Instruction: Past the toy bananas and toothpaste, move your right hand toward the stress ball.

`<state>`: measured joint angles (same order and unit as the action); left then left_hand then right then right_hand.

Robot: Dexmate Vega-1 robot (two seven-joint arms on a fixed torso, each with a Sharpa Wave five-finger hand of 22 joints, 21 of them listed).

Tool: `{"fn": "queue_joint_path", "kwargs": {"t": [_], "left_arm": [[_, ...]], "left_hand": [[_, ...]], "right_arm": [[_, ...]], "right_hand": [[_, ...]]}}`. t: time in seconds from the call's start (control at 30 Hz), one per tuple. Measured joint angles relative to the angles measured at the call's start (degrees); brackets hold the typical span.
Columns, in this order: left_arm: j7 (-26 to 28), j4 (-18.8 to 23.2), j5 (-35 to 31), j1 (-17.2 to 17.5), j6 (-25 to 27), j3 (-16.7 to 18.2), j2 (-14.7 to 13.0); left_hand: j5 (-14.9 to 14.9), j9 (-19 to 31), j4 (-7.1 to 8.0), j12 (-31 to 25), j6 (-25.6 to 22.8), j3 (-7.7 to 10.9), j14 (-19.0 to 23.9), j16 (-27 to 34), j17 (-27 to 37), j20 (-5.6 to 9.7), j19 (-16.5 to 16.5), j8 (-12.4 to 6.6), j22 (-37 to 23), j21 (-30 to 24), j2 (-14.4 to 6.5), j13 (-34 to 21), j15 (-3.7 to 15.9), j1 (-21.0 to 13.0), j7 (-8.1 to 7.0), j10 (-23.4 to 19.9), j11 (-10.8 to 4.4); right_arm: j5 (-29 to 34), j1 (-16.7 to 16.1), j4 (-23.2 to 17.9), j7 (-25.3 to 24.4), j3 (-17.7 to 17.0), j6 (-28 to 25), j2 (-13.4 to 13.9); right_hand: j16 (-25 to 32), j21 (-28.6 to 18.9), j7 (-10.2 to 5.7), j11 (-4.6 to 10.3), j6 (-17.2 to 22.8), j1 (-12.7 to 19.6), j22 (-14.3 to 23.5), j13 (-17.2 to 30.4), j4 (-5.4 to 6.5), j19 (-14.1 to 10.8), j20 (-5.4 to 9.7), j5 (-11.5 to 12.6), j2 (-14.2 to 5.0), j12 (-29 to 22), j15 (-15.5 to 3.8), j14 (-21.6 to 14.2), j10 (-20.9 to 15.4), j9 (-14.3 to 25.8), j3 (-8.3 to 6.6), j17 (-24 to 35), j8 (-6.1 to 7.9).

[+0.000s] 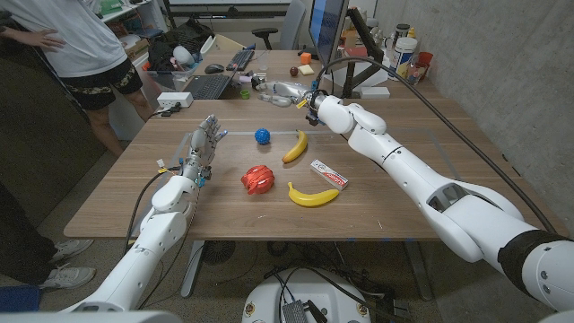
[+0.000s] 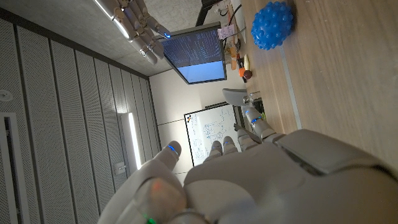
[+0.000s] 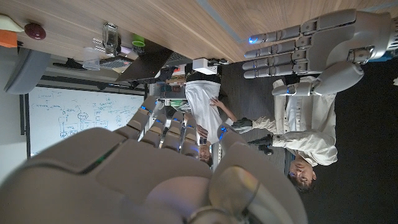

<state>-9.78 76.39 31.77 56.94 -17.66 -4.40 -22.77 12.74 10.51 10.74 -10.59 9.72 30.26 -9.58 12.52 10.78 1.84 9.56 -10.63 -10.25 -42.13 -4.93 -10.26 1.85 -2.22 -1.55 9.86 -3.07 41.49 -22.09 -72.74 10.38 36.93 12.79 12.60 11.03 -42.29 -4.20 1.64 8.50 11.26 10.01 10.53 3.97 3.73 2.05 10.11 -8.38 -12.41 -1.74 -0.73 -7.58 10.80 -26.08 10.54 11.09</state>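
The blue spiky stress ball (image 1: 262, 136) lies on the wooden table (image 1: 134, 193), and it also appears in the left wrist view (image 2: 272, 25). One toy banana (image 1: 296, 146) lies just right of it; a second banana (image 1: 313, 195) and the toothpaste box (image 1: 329, 174) lie nearer me. My right hand (image 1: 289, 93) hangs beyond the ball and bananas, toward the far side, fingers apart and holding nothing; its palm side fills the lower part of the right wrist view (image 3: 168, 180). My left hand (image 1: 204, 142) stands left of the ball, fingers stretched out, holding nothing.
A red toy (image 1: 257, 179) sits between the ball and the near banana. Keyboards (image 1: 208, 86), a monitor (image 1: 327, 25), bottles (image 1: 405, 52) and small clutter crowd the table's far end. A person (image 1: 76, 45) stands at the far left.
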Motion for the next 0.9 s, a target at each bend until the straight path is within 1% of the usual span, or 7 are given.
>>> {"fn": "queue_joint_path", "kwargs": {"t": [0.23, 0.3, 0.57, 0.67, 0.9], "left_arm": [[0.0, -0.4, -0.3, -0.2, -0.1, 0.0, 0.0], [0.0, -0.4, -0.4, -0.2, -0.2, 0.0, 0.0], [0.2, -0.6, -0.7, -0.2, -0.5, -0.1, -0.1], [0.3, -0.6, -0.7, -0.2, -0.6, -0.1, -0.1], [0.4, -0.8, -0.8, -0.2, -0.7, -0.2, -0.2]], "left_hand": [[0.0, 0.0, 0.00, 0.0, 0.0, 0.00, 0.0, 0.0, 0.0, 0.00, 0.0, 0.00, 0.0, 0.0, 0.0, 0.0, 0.00, 0.0, 0.00, 0.0, 0.00], [0.0, 0.0, 0.00, 0.0, 0.0, 0.00, 0.0, 0.0, 0.0, 0.00, 0.0, 0.00, 0.0, 0.0, 0.0, 0.0, 0.00, 0.0, 0.00, 0.0, 0.00], [0.0, 0.0, 0.00, 0.0, 0.0, 0.00, 0.0, 0.0, 0.0, 0.00, 0.0, 0.00, 0.0, 0.0, 0.0, 0.0, 0.00, 0.0, 0.00, 0.0, 0.00], [0.0, 0.0, 0.00, 0.0, 0.0, 0.00, 0.0, 0.0, 0.0, 0.00, 0.0, 0.00, 0.0, 0.1, 0.0, 0.0, 0.00, 0.0, 0.00, 0.0, 0.00], [0.0, 0.0, 0.00, 0.0, 0.0, 0.00, 0.0, 0.0, 0.0, 0.00, 0.0, 0.00, 0.0, 0.4, 0.0, 0.0, 0.00, 0.0, 0.00, 0.0, 0.00]], "right_arm": [[0.1, 0.9, 1.8, -0.3, 0.8, 0.5, -0.6], [0.1, 1.2, 2.4, -0.4, 1.0, 0.7, -0.7], [0.2, 2.2, 4.6, -0.7, 1.8, 1.1, -1.5], [0.3, 2.6, 5.3, -0.8, 2.2, 1.1, -1.7], [0.5, 3.6, 7.3, -1.0, 3.1, 1.3, -2.4]], "right_hand": [[0.0, 0.2, 0.00, 0.00, 0.0, 0.0, 0.0, 0.0, 0.00, 0.0, 0.00, 0.0, 0.00, 0.0, 0.00, 0.0, 0.0, 0.0, 0.00, 0.0, 0.00], [0.0, 0.2, 0.00, 0.00, 0.0, 0.0, 0.0, 0.0, 0.22, 0.0, 0.00, 0.0, 0.00, 0.0, 0.00, 0.0, 0.0, 0.0, 0.22, 0.0, 0.00], [0.0, 0.2, 0.21, 0.00, 0.2, 0.0, 0.0, 0.0, 0.23, 0.0, 0.00, 0.0, 0.00, 0.0, 0.00, 0.0, 0.0, 0.0, 0.23, 0.0, 0.00], [0.0, 0.2, 0.22, 0.00, 0.2, 0.0, 0.0, 0.0, 0.41, 0.0, 0.00, 0.0, 0.00, 0.0, 0.00, 0.0, 0.0, 0.0, 0.41, 0.0, 0.00], [0.0, 0.2, -0.11, 0.00, 0.5, -0.2, 0.0, 0.0, 0.47, 0.0, 0.00, 0.0, 0.23, 0.0, 0.00, 0.0, 0.0, 0.0, 0.47, 0.0, 0.00]]}}
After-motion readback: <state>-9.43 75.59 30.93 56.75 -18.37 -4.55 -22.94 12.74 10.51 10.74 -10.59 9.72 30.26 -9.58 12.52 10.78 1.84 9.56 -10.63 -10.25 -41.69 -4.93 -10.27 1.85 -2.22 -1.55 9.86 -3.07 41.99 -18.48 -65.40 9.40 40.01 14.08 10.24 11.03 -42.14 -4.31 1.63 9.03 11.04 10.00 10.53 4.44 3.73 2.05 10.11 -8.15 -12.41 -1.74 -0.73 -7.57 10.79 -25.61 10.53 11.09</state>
